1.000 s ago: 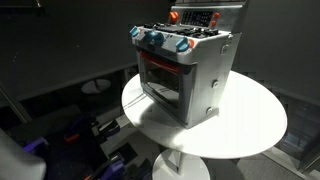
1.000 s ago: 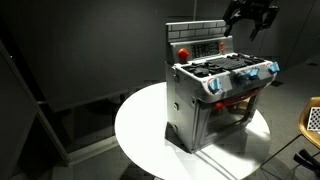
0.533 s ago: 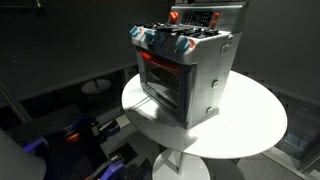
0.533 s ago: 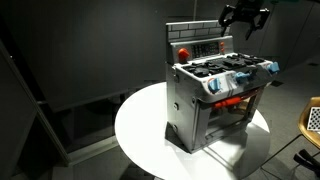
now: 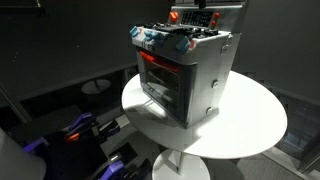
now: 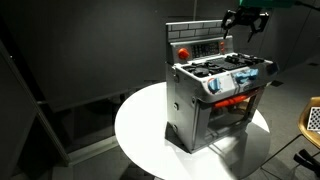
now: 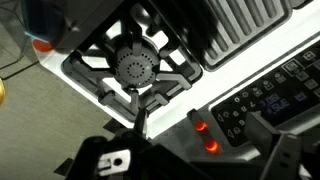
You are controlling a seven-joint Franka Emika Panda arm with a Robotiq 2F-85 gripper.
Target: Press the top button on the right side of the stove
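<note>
The silver-grey toy stove point(image 5: 190, 70) stands on a round white table point(image 5: 250, 125) in both exterior views point(image 6: 215, 95). Its raised back panel point(image 6: 198, 46) carries a dark keypad and red buttons. My gripper point(image 6: 245, 17) hangs above the back right of the stove top, close to the panel, and is open and empty. In the wrist view a burner point(image 7: 135, 65) lies at the centre. Two glowing red buttons point(image 7: 204, 136) sit on the back panel beside the dark keypad point(image 7: 265, 100). My gripper point(image 7: 195, 165) has its dark fingers point(image 7: 100, 160) spread on either side of these buttons.
The blue-and-red knobs point(image 6: 240, 78) line the stove's front edge above the red oven handle point(image 6: 228, 101). The table point(image 6: 140, 130) is ringed by a dark room. Dark gear lies on the floor point(image 5: 80, 135) beside the table.
My gripper has come down a little and shifted slightly toward the back panel. The stove has not moved.
</note>
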